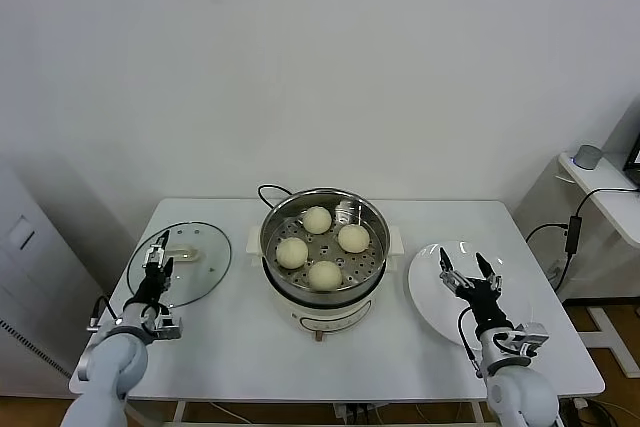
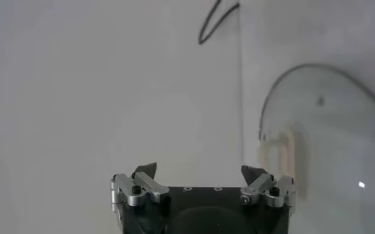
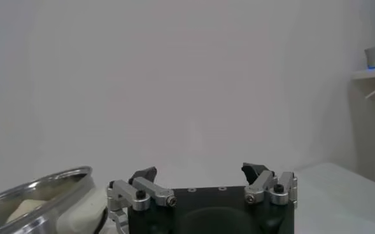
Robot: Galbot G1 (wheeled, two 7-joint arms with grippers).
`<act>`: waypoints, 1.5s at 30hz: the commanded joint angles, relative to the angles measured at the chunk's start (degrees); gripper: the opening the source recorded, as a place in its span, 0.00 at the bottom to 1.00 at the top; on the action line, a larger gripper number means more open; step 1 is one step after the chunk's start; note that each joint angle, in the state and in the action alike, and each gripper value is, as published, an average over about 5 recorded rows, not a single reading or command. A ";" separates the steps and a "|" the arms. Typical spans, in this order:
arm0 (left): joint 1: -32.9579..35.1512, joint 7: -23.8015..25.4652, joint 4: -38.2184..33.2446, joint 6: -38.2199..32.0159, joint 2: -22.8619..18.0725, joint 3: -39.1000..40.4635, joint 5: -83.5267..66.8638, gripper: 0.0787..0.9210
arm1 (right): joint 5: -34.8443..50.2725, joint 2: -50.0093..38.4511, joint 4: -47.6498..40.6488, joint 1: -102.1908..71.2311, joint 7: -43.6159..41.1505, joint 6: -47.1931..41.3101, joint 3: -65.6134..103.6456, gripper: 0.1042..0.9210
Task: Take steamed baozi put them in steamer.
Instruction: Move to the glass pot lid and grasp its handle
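A white counter point(image 1: 230, 347) stands against a plain pale wall and carries everything here. At its middle sits the steamer point(image 1: 324, 258), a shiny steel pot on a white base, with a black cord point(image 1: 270, 190) looping off behind it toward the wall. To the robot's left of it a round glass lid point(image 1: 180, 262) lies flat on the counter, its pale handle facing up. To the right, just beside the steamer, rests a flat white plate point(image 1: 432, 297) with nothing showing on the part I can see.

All four buns are inside the steamer, on its perforated floor: one at the back point(image 1: 317, 219), one to the right point(image 1: 353, 238), one to the left point(image 1: 292, 252) and one at the front point(image 1: 324, 275). They sit close together without clearly touching.

The left pincer point(image 1: 156, 257) hovers over the near edge of the lid, spread wide and holding nothing; the left wrist view shows its two dark fingertips far apart, with the lid off to one side. The right pincer point(image 1: 471, 269) hangs over the plate, likewise spread wide and empty. In the right wrist view the steamer's rim shows at one corner with a bun just visible inside.
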 commanded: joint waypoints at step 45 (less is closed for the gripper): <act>-15.18 -11.51 25.94 -0.36 -1.05 2.36 0.26 0.88 | -2.87 3.04 -3.59 1.40 0.22 0.93 0.15 0.88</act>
